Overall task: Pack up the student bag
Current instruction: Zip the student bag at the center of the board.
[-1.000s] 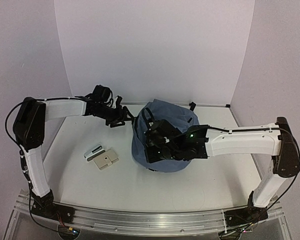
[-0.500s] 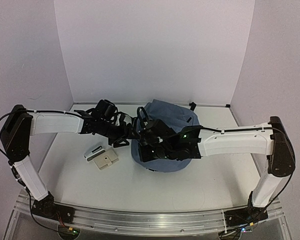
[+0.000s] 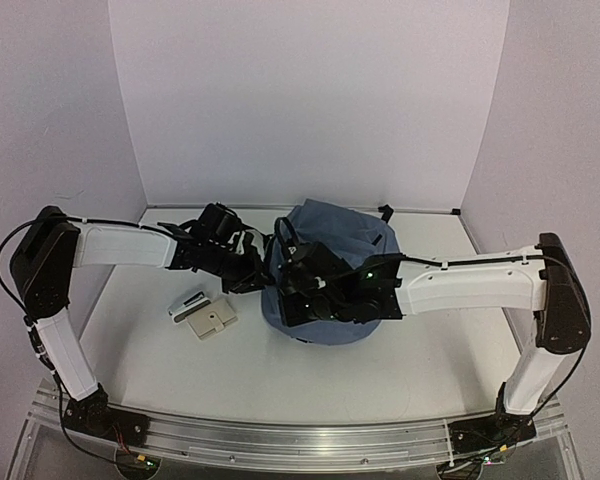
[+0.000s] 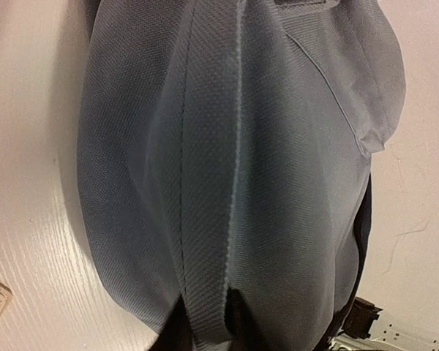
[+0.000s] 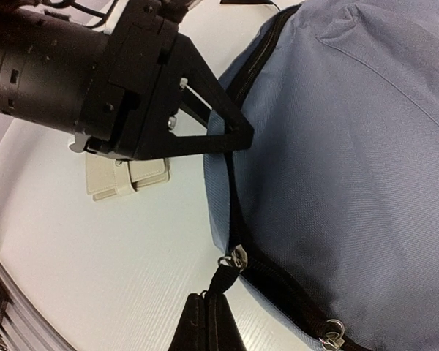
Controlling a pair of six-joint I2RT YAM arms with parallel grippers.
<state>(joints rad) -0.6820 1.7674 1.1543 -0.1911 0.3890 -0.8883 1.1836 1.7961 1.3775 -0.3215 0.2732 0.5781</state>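
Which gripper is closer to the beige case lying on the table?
Left. The left gripper is closing on the student bag's edge next to the beige case; the right gripper is farther off, at the bag's zipper.

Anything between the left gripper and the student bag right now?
Nothing visible. The left gripper is at the side of the student bag, closing on a fold of its grey-blue fabric beside the black zipper.
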